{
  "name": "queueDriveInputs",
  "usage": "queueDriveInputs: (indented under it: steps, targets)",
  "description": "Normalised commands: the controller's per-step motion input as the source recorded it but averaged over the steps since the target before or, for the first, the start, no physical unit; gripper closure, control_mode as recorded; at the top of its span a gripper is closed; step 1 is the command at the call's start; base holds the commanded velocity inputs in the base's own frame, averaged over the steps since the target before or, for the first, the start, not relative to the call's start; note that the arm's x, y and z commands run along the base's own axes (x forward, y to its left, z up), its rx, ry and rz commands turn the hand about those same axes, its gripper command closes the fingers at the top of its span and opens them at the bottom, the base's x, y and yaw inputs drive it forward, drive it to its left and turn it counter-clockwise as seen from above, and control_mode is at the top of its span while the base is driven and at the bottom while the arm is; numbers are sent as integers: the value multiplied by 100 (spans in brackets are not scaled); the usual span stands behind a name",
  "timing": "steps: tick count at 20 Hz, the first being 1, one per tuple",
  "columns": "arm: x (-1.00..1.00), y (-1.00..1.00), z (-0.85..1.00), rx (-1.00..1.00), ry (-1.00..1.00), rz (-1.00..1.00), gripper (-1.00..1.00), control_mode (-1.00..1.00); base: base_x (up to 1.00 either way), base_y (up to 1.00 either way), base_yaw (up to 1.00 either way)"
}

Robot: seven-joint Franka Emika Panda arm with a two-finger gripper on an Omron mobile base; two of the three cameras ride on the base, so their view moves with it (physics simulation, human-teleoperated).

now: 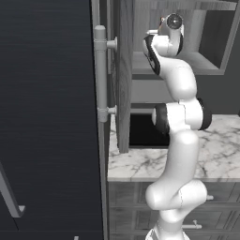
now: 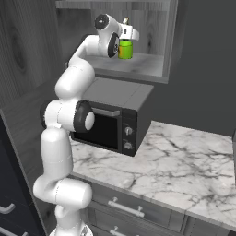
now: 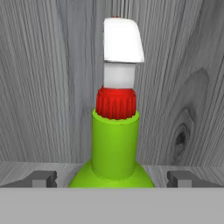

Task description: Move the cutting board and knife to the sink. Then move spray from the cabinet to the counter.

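Even, flat rendered light, soft dim shadows inside the cabinet (image 2: pixel 152 27) niche, no glare or blur

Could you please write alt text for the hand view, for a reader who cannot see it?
A green spray bottle with a red collar and white nozzle stands upright between the open gripper fingertips, on the grey wood-grain cabinet shelf.

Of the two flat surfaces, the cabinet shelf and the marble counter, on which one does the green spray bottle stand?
The cabinet shelf: the spray bottle stands upright on it, above the microwave. The marble counter lies lower.
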Motion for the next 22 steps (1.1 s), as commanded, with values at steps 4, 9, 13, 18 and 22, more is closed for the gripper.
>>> queueDriveInputs:
  steps: [4,9,13,18,22]
  targets:
    - [17,0,0,0,0,0,-100,-100,0,0,0]
    - [13,0,0,0,0,0,-100,-100,0,0,0]
    - [10,-5,0,0,0,0,-100,-100,0,0,0]
    - [7,-9,0,0,0,0,-100,-100,0,0,0]
    - [6,-9,0,0,0,0,-100,-100,0,0,0]
